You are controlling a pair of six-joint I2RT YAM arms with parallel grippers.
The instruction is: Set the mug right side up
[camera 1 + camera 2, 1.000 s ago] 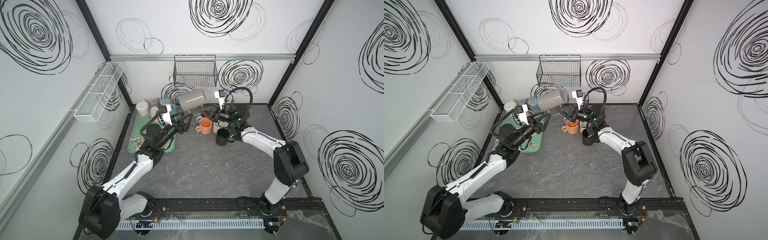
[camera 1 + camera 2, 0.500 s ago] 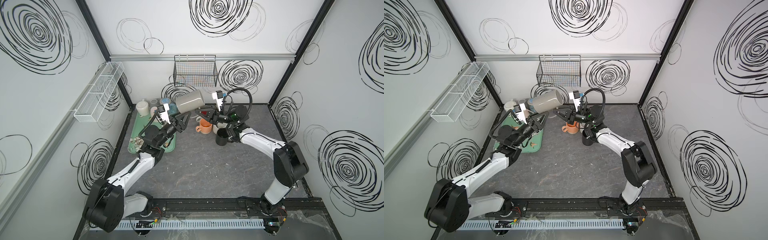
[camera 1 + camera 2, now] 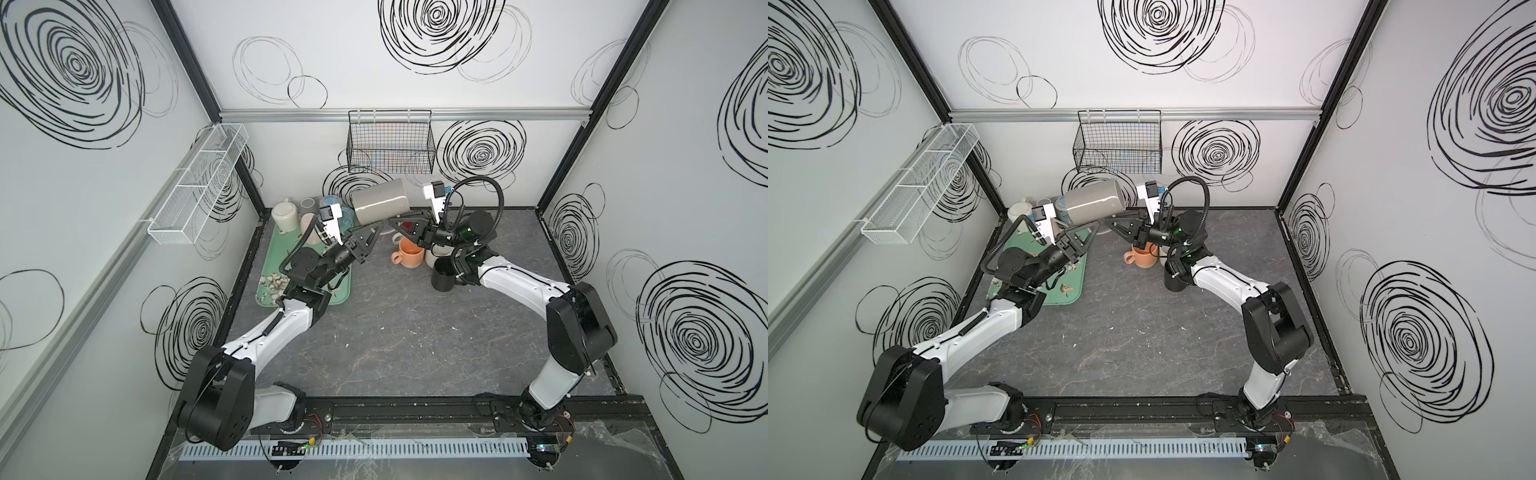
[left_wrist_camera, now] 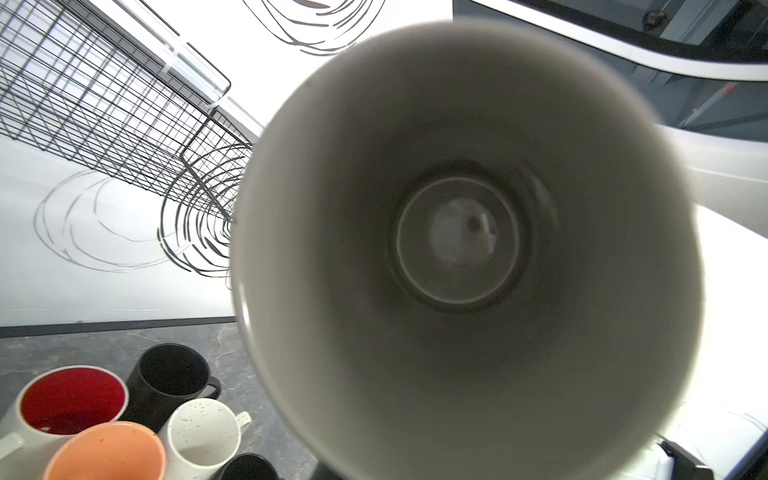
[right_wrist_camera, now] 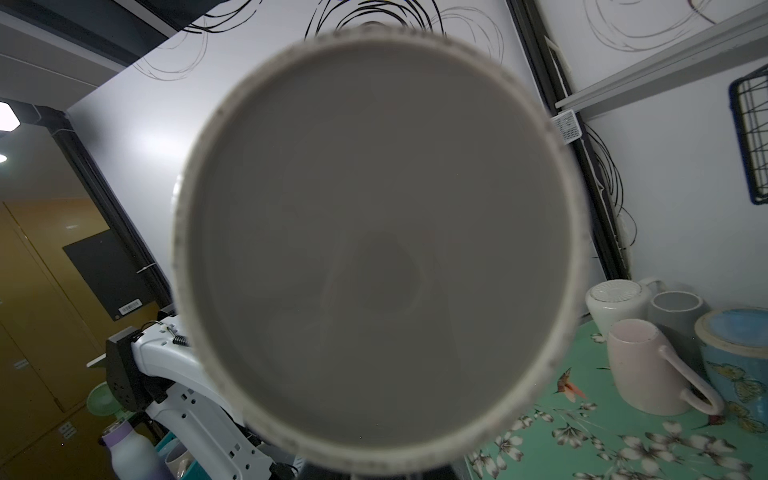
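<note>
White walls scrawled with black swirls box in a dark marbled desk [image 3: 395, 332], and the two arms meet above its far middle. The left gripper [image 3: 376, 226] is clenched on the underside of the grey mug [image 3: 380, 201] near its mouth end. The exact spot it pinches is hidden beneath the mug's body. The right gripper [image 3: 395, 224] comes in from the opposite side, its tips just under the mug's base end and very near the left tips. Whether it is gripping or released I cannot tell.

The grey mug is in the air, clear of the desk and lying on its side. The left wrist view looks straight into its open mouth, and the right wrist view faces its flat base. In both top views it shows in front of the black wire basket [image 3: 390, 145] hung on the back wall.

Beneath the right gripper, upright mugs cluster on the desk: an orange mug [image 3: 409, 253], a black mug [image 3: 444, 276], a speckled white mug [image 4: 203, 432] and a red-lined white mug [image 4: 70, 399]. To the left, a green floral tray [image 3: 274, 266] carries a pink mug [image 5: 640, 374] and a white mug [image 5: 615, 303], both mouth-down. A white mesh shelf [image 3: 199, 183] hangs on the left wall.
</note>
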